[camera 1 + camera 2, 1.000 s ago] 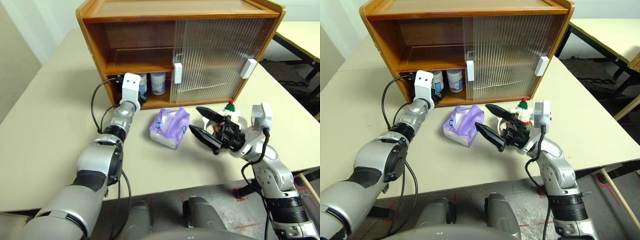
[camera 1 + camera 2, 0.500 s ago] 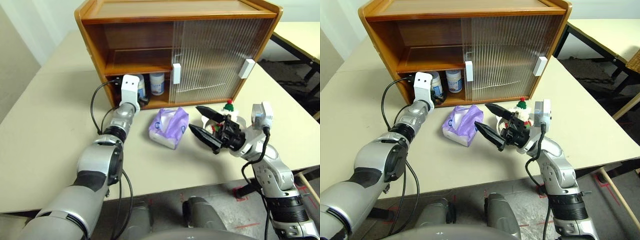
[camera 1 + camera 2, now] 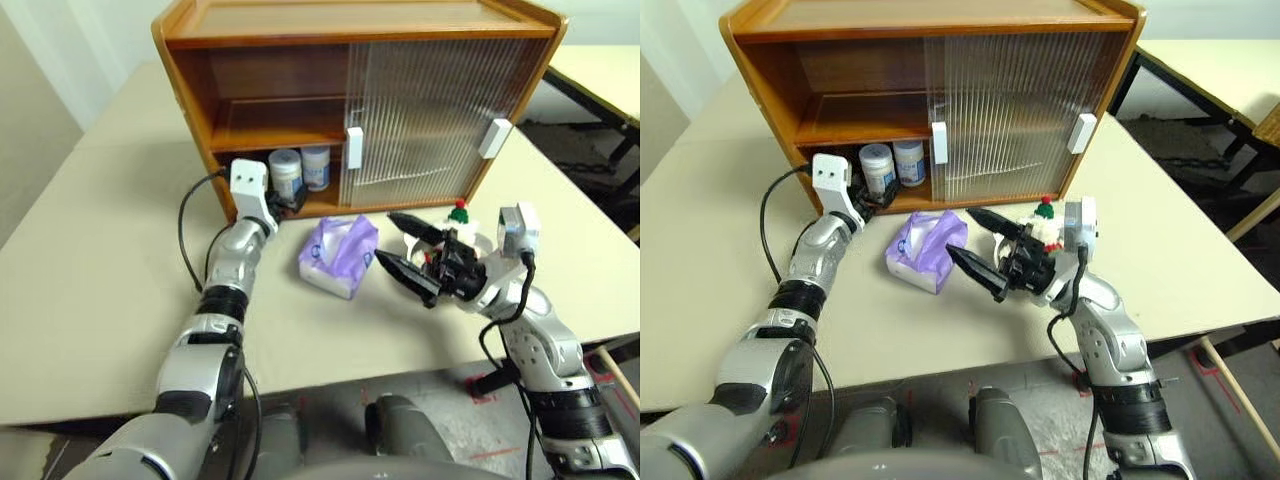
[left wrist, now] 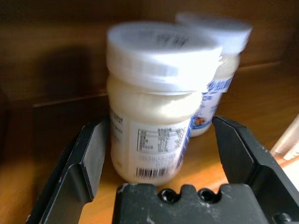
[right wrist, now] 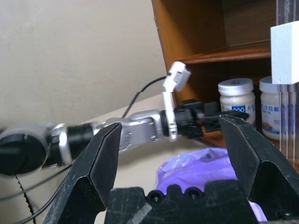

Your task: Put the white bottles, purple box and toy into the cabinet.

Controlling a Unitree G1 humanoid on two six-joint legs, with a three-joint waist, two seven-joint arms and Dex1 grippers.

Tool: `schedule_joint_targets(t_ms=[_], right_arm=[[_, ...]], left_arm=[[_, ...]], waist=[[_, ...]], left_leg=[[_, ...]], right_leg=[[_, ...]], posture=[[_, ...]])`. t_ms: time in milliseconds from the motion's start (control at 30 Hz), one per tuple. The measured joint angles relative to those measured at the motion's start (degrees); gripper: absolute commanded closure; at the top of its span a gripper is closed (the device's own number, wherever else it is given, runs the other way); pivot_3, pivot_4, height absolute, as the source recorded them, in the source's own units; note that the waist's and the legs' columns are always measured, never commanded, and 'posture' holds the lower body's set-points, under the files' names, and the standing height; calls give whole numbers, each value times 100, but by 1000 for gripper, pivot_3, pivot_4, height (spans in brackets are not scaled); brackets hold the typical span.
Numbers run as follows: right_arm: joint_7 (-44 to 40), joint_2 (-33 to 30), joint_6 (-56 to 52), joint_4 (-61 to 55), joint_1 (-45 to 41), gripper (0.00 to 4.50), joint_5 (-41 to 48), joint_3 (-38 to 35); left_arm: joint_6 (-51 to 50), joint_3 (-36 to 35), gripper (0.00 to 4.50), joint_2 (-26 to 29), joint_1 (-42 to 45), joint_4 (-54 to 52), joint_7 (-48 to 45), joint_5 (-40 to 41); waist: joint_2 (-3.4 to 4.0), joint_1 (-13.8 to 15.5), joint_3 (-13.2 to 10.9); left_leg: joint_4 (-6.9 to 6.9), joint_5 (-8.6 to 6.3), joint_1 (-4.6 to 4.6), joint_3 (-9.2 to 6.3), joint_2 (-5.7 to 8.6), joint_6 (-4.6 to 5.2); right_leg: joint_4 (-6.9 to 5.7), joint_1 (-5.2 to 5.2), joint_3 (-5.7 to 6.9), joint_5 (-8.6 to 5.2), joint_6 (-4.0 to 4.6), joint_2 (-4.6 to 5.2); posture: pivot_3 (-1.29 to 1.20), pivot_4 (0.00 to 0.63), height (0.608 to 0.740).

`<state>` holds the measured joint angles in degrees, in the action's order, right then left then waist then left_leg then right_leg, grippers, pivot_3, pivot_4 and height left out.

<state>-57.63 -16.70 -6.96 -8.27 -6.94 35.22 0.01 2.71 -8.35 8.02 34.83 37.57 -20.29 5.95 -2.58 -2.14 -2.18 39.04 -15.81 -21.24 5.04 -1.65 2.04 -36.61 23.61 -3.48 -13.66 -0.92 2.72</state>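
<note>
Now both white bottles sit shelved — left gripper released, right gripper spread empty; withdraw straight, then take purple box.

upper shelf: free | lower shelf: white bottles in opening | right half: sliding door blocks

A plain test room or lab is suggested rather than a home. A wide cream table is seen bearing a lone wooden cabinet with ribbed sliding doors, set out as a prop and not built into any furniture. A second cream table on a black metal frame is placed just behind to the right. Bare pale walls are seen at the left, and red tape marks are stuck on the grey floor.
</note>
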Motion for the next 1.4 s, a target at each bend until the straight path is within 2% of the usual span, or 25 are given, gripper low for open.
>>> schedule_joint_targets(t_ms=[200,333,467,567,767,900,1167,1400], right_arm=[[-91,-29,1,89,-53,0,3,-41],[-132,-38,0,146,-60,0,2,-45],[-199,-41,-10,174,-66,0,2,-42],[-221,-46,-11,190,-68,0,-2,-41],[-230,-45,-10,186,-47,0,-17,-34],[-208,-144,-20,157,80,0,-139,57],[-166,-249,-87,-61,90,0,-118,81],[-202,-237,-90,-60,103,0,-37,58]], left_arm=[[-1843,202,20,384,-1576,-2818,-318,413],[-3410,241,20,926,-2061,-4090,-1071,1374],[-4836,-166,20,946,-1921,-4398,-1270,2551],[-5760,-293,20,960,-1746,-4391,-1270,3130],[-6257,382,20,960,-1783,-4143,-1247,3116],[-6018,453,1343,751,-1758,-3660,-1043,2919],[-5935,395,4473,720,-1784,-3665,-1064,2940],[-5947,-409,4493,999,-1760,-4027,-1312,3532]], waist=[[0,6,12],[-3,17,15],[-3,8,15],[-2,4,15],[0,0,16],[3,9,18],[2,3,18],[3,5,17]], left_leg=[[0,0,16,1,1,-2],[0,3,44,3,2,-7],[0,3,87,7,1,-7],[0,3,103,2,1,-7],[0,2,101,0,1,-9],[0,1,95,-3,3,-11],[0,1,94,-4,3,-12],[-4,0,92,-3,0,-13]], right_leg=[[-18,-6,-2,-1,2,5],[-19,-31,1,-19,5,6],[-22,-62,0,-29,-8,6],[-23,-75,1,-31,-6,1],[-21,-75,-3,-40,-1,-1],[-17,-74,-4,-45,0,2],[-17,-73,-3,-49,-6,5],[-19,-66,-2,-52,-1,4]], posture=[[15,0,740],[27,0,740],[30,0,740],[24,0,740],[-4,0,740],[-2,0,740],[-7,0,740],[30,0,740]])
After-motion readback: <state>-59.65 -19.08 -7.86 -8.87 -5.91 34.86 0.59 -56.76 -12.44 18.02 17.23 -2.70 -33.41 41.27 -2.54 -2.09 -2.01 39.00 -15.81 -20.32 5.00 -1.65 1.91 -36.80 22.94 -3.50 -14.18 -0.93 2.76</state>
